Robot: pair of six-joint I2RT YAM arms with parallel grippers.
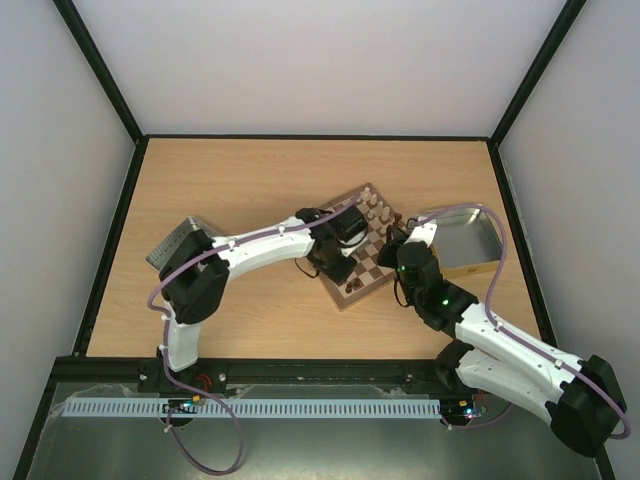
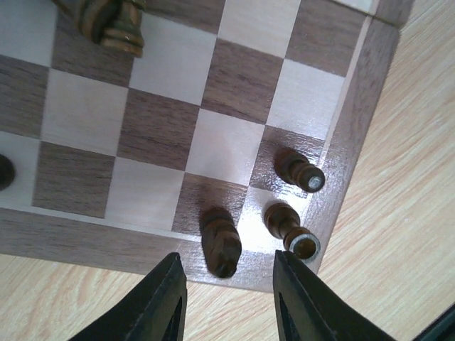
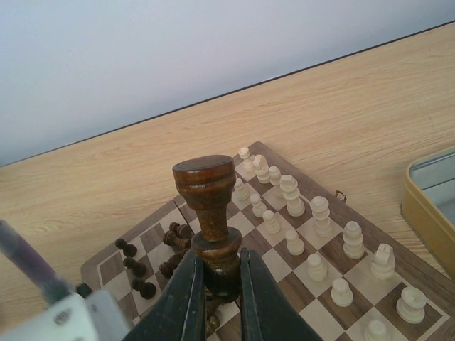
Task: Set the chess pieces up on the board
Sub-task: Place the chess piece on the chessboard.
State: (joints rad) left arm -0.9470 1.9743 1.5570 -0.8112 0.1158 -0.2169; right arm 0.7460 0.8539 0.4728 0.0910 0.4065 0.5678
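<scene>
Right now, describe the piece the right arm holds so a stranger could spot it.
Find the wooden board; over it the right gripper pinches one dark brown piece by its head. Unlike the dark pieces standing free on squares, it alone is gripped and has a broad flat top.

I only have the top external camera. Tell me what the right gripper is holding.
Observer: The right gripper is shut on the head of a dark brown piece, which it holds upside down.
Operator: Now report the left gripper.
Observer: The left gripper is open over a corner of the board. A second dark piece sits loose between its fingers.
Operator: Check the pieces beside it.
Observer: Two other dark pieces near that corner show their round tops, so they seem to stand upright.
</scene>
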